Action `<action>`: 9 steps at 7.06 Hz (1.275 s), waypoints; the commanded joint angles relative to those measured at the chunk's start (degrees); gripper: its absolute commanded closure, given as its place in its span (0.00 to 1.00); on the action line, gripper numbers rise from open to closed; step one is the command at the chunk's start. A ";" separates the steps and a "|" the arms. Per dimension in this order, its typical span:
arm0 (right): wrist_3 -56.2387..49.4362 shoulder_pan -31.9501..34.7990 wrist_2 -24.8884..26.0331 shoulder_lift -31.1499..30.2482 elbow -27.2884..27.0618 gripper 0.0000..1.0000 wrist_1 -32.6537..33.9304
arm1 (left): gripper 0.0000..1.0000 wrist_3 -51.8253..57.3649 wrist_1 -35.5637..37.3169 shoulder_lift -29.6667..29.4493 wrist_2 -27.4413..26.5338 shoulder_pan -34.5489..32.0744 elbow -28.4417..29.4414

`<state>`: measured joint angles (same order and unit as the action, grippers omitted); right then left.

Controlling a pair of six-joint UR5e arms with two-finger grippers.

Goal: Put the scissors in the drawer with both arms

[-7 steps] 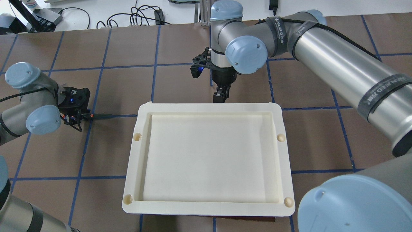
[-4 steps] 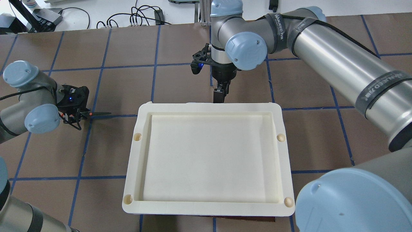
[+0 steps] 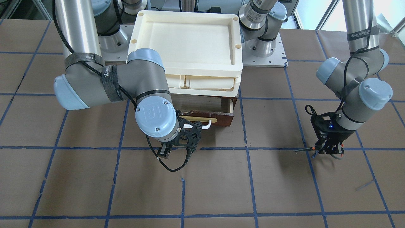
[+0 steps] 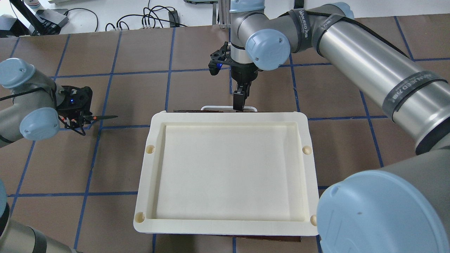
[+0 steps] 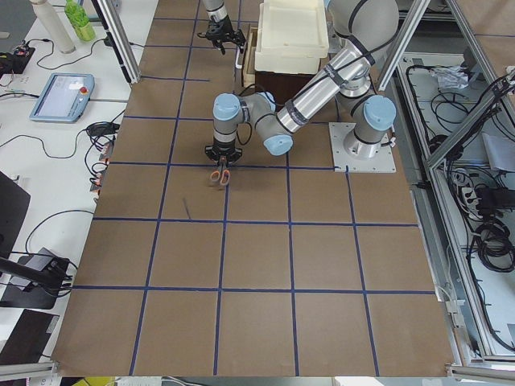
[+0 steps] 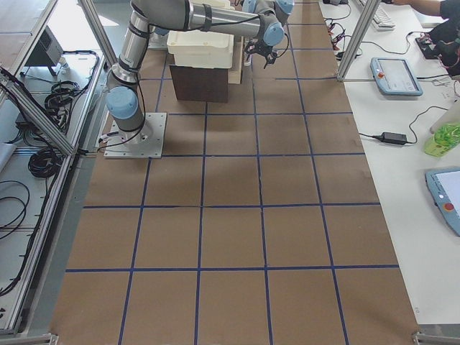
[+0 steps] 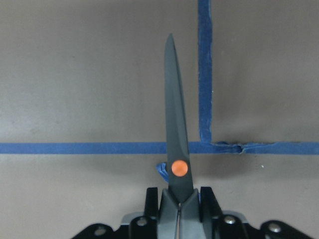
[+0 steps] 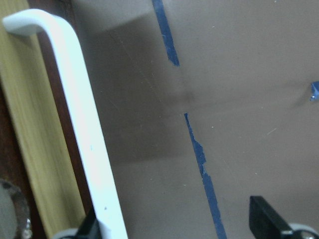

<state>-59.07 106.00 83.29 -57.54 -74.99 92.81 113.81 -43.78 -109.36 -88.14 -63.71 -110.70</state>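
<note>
Pinching the scissors (image 4: 105,117) just behind their orange pivot dot (image 7: 179,168), the left end effector (image 4: 88,118) holds them out over the counter (image 4: 140,91) at the robot's left side. The dark blades are shut together and lie roughly level, their tip pointing toward the stacked cream trays (image 4: 225,117). The left wrist view shows a black finger (image 7: 152,198) pressed against each side of the grey handle neck, with the blade crossing a blue tape line (image 7: 75,148) below it. How far the blades hang off the counter cannot be told. The scissors are well apart from the drawer (image 3: 225,117), with bare brown squares between them.

The drawer sits under the trays and stands partly open, its dark brown front clear of the tray edge. Its white bar handle (image 4: 228,108) shows just past the far rim of the top tray in the overhead view.

The right end effector (image 4: 239,102) reaches down at that handle with its fingers spread wide. In the right wrist view one finger (image 8: 89,225) sits between the handle and the tan backplate (image 8: 30,149), touching or just beside the bar. The other finger (image 8: 266,219) stands well out over the counter, gripping nothing.
</note>
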 commanded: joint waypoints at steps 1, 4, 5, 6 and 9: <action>-0.08 -0.27 -0.06 2.07 2.20 0.00 0.00 | 0.89 -1.75 -5.59 1.34 -0.01 -1.58 3.45; 0.01 -0.70 -0.23 4.45 6.16 0.00 0.00 | 0.89 -4.65 -9.30 3.71 -0.01 -3.70 4.61; -0.07 -1.23 -0.32 4.45 6.60 0.00 0.00 | 0.89 -4.74 -9.31 3.72 -0.01 -3.79 4.61; -0.34 -1.67 -0.41 4.45 6.70 0.00 0.00 | 0.89 -4.83 -9.40 3.89 0.07 -3.88 4.61; -0.43 -2.20 -0.76 5.41 8.97 0.00 -0.08 | 0.89 -6.06 -10.54 5.47 0.16 -4.58 4.70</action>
<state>-59.48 103.93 82.66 -52.76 -67.06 92.76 108.15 -53.86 -104.46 -88.01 -68.10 -106.03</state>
